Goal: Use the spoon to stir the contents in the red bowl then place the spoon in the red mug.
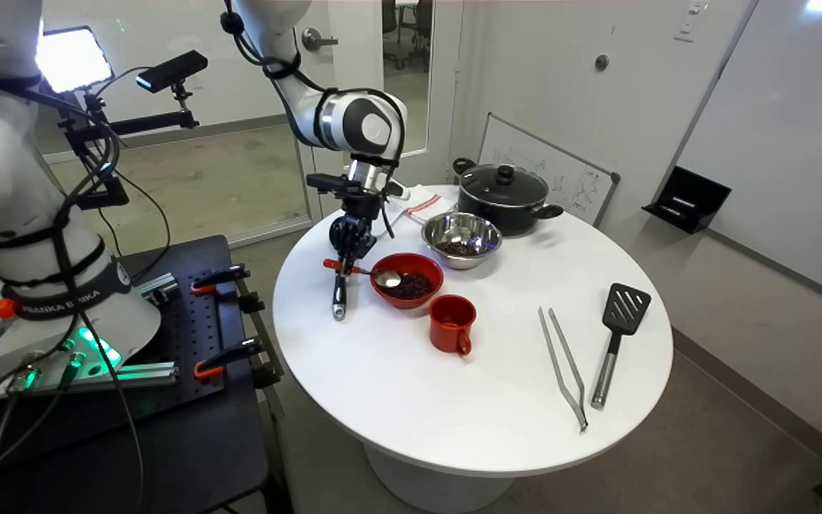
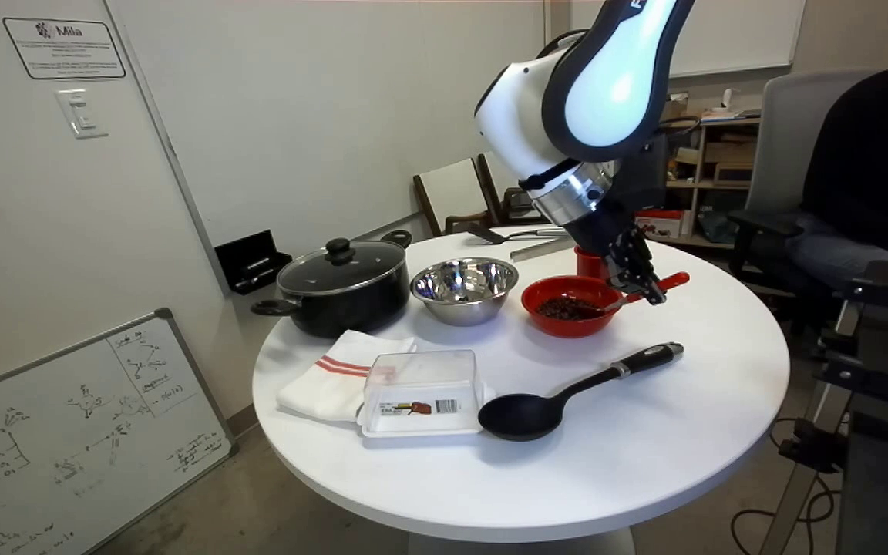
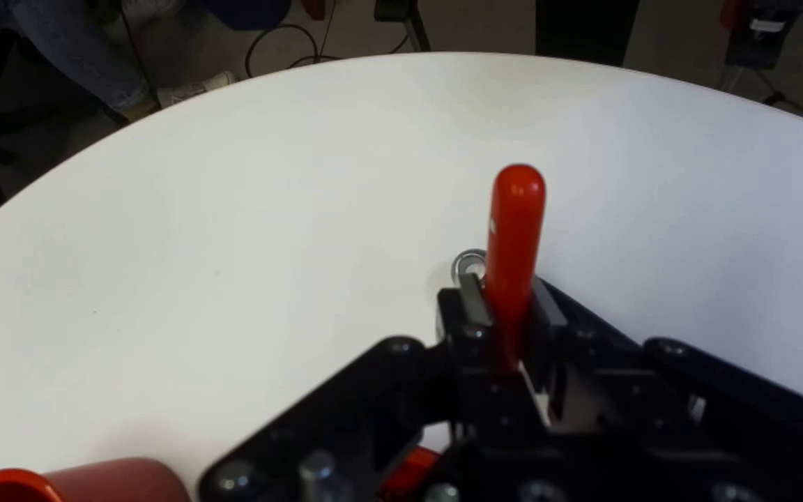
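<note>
The gripper [image 3: 511,305], nearly closed, pinches the red-handled spoon [image 1: 387,279], its head at nine o'clock in the red bowl [image 1: 414,263]. Hard stirring could spill bits [image 1: 414,287] toward the red mug [image 1: 448,330], near five o'clock.

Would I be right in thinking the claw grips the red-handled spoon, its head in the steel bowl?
Not quite: the head is in the red bowl, not the steel bowl, as both exterior views show; the claw does grip that spoon.
</note>
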Tool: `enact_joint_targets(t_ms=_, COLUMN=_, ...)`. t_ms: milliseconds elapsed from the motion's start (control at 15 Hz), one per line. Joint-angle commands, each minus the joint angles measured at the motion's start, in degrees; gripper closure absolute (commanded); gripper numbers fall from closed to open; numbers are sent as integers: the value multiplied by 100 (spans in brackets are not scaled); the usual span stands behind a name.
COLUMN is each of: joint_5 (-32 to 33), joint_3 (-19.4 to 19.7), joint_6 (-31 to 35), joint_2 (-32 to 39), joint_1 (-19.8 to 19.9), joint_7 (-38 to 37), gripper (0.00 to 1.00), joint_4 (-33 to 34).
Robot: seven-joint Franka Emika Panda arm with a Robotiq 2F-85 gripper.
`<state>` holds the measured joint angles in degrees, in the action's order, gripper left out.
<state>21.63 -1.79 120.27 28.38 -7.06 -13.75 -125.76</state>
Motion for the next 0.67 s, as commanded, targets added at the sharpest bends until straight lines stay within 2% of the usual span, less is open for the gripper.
enact_joint_targets(t_ms=0, joint_5=-262, joint_3=24, joint_6=-38, joint_2=-32, joint_1=-17, joint_7=190, gripper=96, joint_4=196)
enact_joint_targets(t_ms=267, joint_5=-238, joint_3=59, joint_6=-304, joint_2=174, joint_1=-83, joint_7=171, gripper=96, joint_4=731)
enact_joint_targets(t_ms=600, joint_5=-353, joint_3=93, joint_6=-958, joint_2=644, joint_1=0, joint_7=367, gripper=96, joint_4=1375)
